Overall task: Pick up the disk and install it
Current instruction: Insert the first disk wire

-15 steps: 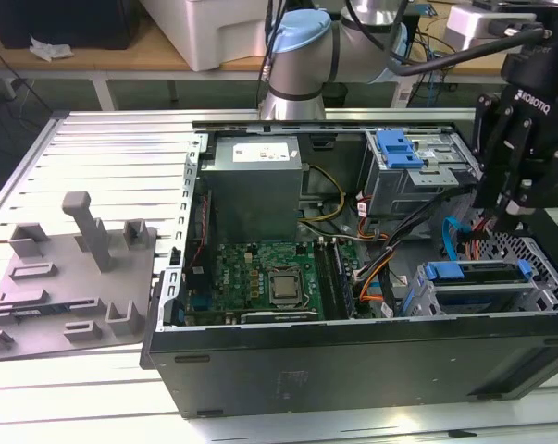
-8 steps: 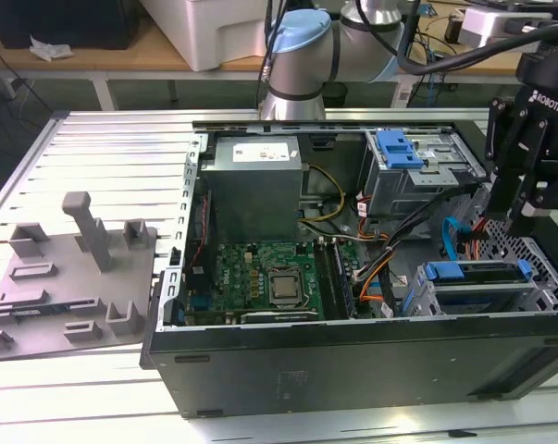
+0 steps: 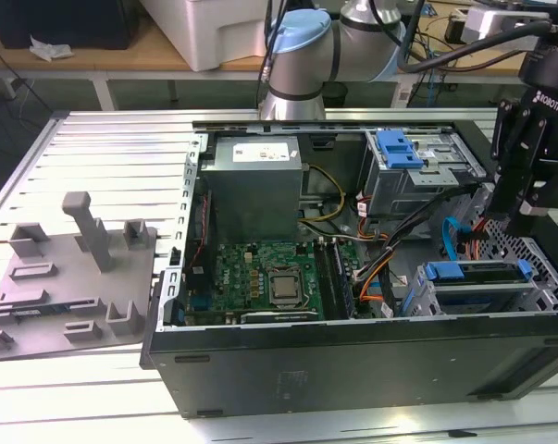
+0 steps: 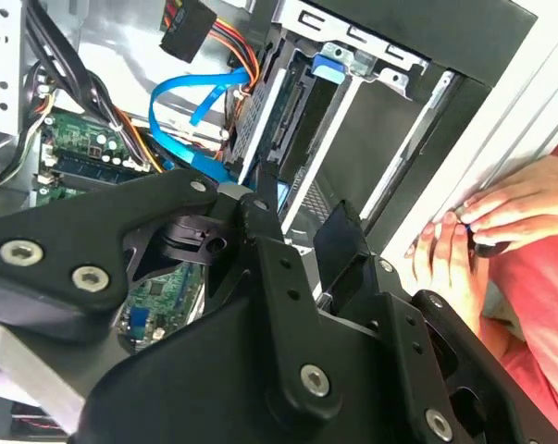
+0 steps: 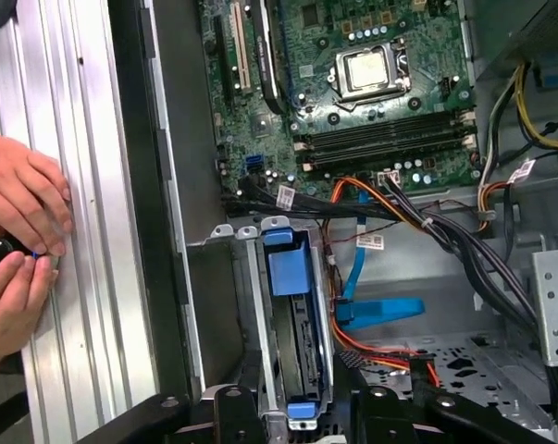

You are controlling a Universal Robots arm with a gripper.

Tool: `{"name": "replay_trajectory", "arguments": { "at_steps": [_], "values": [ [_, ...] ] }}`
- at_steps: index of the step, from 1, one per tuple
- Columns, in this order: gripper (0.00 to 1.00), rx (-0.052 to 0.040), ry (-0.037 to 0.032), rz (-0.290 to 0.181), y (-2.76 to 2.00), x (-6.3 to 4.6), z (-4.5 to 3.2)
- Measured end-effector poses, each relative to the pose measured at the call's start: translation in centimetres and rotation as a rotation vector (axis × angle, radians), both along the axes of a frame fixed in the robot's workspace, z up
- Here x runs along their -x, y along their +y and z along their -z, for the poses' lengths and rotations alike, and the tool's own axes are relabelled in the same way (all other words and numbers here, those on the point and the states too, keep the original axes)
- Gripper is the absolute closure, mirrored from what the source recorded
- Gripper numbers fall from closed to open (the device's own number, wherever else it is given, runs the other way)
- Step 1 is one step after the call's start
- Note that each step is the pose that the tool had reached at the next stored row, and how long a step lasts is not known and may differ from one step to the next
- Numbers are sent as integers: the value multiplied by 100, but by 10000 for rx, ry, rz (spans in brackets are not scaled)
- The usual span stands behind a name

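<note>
While the gripper hangs over the computer case at the exterior view's right | fingers spread, grasping nothing | disk seated on edge in the grey drive cage, blue rails showing | person's hands rest on the slatted table beside the case.

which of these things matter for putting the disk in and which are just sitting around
Part of the job:
disk, standing in the drive cage
tool, over that cage

Just lying about:
grey fixture plate, outside the case
power supply box
motherboard
</note>
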State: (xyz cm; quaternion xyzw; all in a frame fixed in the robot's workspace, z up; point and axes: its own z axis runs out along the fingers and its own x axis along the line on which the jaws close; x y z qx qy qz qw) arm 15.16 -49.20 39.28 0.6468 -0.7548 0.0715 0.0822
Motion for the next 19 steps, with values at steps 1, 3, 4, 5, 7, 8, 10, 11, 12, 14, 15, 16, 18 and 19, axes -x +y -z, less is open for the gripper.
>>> {"name": "replay_trajectory", "arguments": {
  "at_steps": [1, 3, 4, 5, 7, 8, 10, 11, 12, 14, 15, 16, 18, 19],
  "values": [
    [56, 78, 0, 12, 11, -8, 6],
    [56, 257, 0, 30, 34, -24, 16],
    [56, 318, 0, 40, 45, -32, 21],
    [56, 370, 0, 55, 55, -40, 24],
    [56, 481, 1, 107, 83, -68, 34],
    [56, 513, 1, 123, 91, -77, 37],
    [56, 602, 2, 165, 114, -98, 45],
    [56, 695, 2, 188, 129, -112, 51],
    [56, 752, 2, 202, 136, -119, 56],
    [56, 899, 2, 254, 165, -146, 68],
    [56, 944, 3, 278, 177, -156, 72],
    [56, 971, 3, 300, 185, -161, 75],
    [56, 1026, 10, 426, 216, -168, 83],
    [56, 1032, 12, 464, 226, -169, 86]
  ]
}}
